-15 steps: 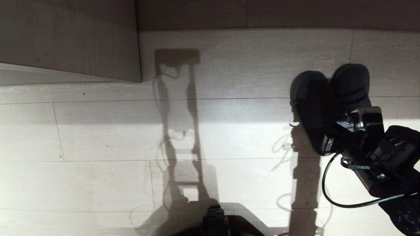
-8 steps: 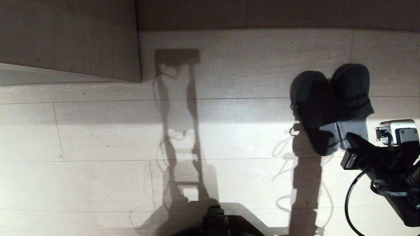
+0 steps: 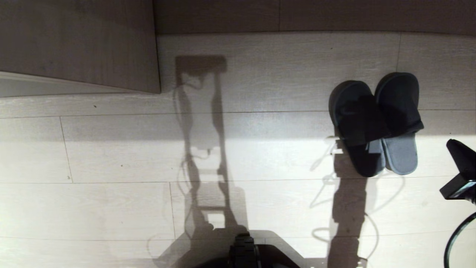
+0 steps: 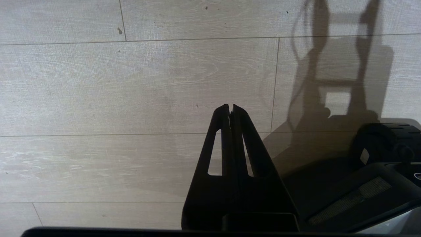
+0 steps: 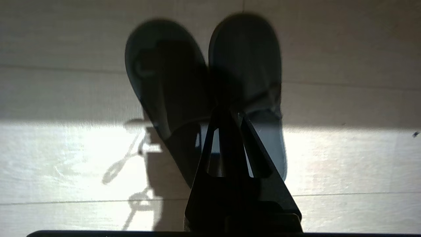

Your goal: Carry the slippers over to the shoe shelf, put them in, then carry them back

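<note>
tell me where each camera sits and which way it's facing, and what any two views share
Head view: on the robot's head, looking down at the floor, slippers and a taupe unit; base edge and right gripper show.
Left wrist view: behind the shut left gripper, facing bare floor beside the base.
Right wrist view: behind the shut right gripper, aimed at the slippers.
Shared: head and right wrist views both show the slippers side by side on the floor.
</note>
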Available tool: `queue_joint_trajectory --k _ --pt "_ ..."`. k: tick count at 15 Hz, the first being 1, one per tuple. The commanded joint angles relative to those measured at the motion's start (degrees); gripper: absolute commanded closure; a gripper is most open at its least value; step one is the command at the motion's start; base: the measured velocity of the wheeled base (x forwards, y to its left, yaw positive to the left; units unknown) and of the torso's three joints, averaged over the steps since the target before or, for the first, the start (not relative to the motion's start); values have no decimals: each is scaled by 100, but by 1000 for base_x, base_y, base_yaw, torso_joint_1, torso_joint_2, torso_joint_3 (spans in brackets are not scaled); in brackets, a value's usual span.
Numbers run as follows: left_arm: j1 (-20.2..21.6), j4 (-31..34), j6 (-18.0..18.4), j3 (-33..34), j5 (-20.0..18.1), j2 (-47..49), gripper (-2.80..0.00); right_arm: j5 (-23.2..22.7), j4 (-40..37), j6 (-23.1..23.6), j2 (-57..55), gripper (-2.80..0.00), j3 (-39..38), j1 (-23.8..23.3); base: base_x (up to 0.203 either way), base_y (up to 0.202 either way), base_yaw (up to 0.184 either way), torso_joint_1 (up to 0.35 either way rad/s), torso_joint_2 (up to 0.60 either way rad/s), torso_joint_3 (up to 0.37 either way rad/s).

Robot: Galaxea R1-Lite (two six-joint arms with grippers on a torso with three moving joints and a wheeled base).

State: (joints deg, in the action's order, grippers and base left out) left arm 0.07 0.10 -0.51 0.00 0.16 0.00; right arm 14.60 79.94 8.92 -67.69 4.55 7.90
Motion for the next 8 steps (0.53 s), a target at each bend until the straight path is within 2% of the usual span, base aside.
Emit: queue_joint_trajectory --k 1,3,6,8 --pt "1 -1 -2 0 2 0 0 0 -566 8 1207 0 133 4 0 0 0 0 0 0" --pt "1 -1 -2 0 2 0 0 -112 -1867 6 2430 0 359 6 0 0 0 0 0 0" --pt "1 -1 -2 0 2 -7 0 -386 -4332 -103 4132 0 702 -75 0 0 0 0 0 0" --pt "1 -1 -2 0 2 0 0 -640 -4948 -284 4816 0 701 -173 0 0 0 0 0 0"
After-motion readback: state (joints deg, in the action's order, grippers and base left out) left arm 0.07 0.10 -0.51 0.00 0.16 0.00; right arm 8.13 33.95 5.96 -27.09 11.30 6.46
